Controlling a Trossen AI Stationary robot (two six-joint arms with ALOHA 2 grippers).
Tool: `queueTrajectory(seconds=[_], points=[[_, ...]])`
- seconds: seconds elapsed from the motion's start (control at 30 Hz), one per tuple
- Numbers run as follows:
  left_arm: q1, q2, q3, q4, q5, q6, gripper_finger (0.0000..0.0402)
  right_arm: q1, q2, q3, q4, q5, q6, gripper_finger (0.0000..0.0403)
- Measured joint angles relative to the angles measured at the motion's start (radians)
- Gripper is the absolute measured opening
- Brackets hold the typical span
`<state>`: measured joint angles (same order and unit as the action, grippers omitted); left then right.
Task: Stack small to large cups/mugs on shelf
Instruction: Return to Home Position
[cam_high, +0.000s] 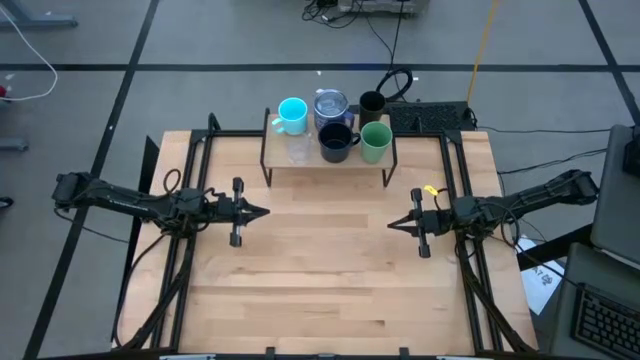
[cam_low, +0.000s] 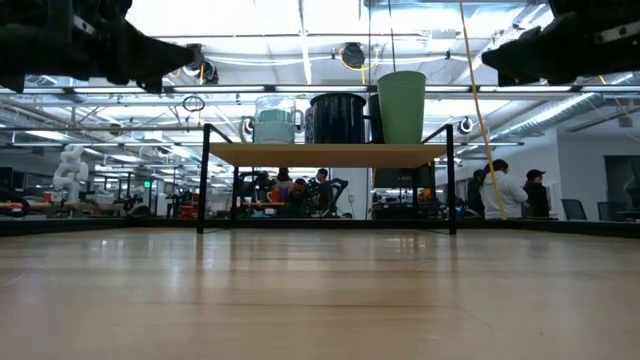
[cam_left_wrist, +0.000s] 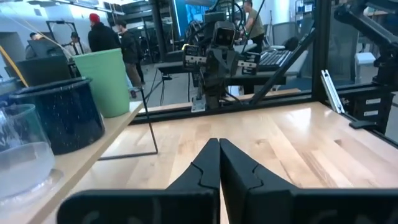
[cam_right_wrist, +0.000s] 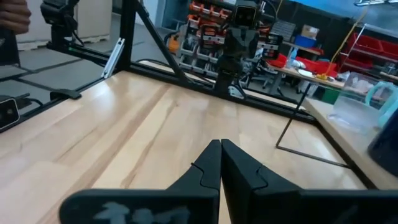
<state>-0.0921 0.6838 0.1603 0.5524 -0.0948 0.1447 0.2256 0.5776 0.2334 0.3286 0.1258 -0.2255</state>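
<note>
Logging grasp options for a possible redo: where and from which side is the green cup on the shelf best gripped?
Probably its upper wall, coming from the open table side with the right gripper. The green cup stands upright and handleless at the shelf's right table-side corner; the dark mug crowds its left, the black tumbler its back.

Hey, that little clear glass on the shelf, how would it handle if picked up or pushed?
The clear glass looks thin-walled, so probably light and fragile. Its smooth sides may slip in a grip. It stands near the front edge of the shelf beside the dark mug, so a push might slide it off or into that mug.
</note>
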Motion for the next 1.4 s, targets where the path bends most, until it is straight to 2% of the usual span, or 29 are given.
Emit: queueTrajectory(seconds=[0.53,0.77,1.1,1.23,1.4], points=[[0.011,0.000,-0.086,0.062,0.027,0.007,0.0003,-0.003,-0.102,-0.140,0.078,-0.001,0.001,0.0000],[0.033,0.000,-0.151,0.160,0.051,0.014,0.0003,-0.003,-0.127,-0.183,0.144,-0.001,0.004,0.0000],[0.072,-0.017,-0.151,0.144,0.096,0.033,0.0007,-0.003,-0.204,-0.186,0.075,-0.001,-0.046,0.0000],[0.098,-0.059,-0.151,0.100,0.099,0.037,0.0004,-0.003,-0.266,-0.187,0.023,-0.001,-0.031,0.0000],[0.132,-0.119,-0.151,0.047,0.153,0.030,0.0007,-0.003,-0.344,-0.187,-0.058,-0.001,-0.014,0.0000]])
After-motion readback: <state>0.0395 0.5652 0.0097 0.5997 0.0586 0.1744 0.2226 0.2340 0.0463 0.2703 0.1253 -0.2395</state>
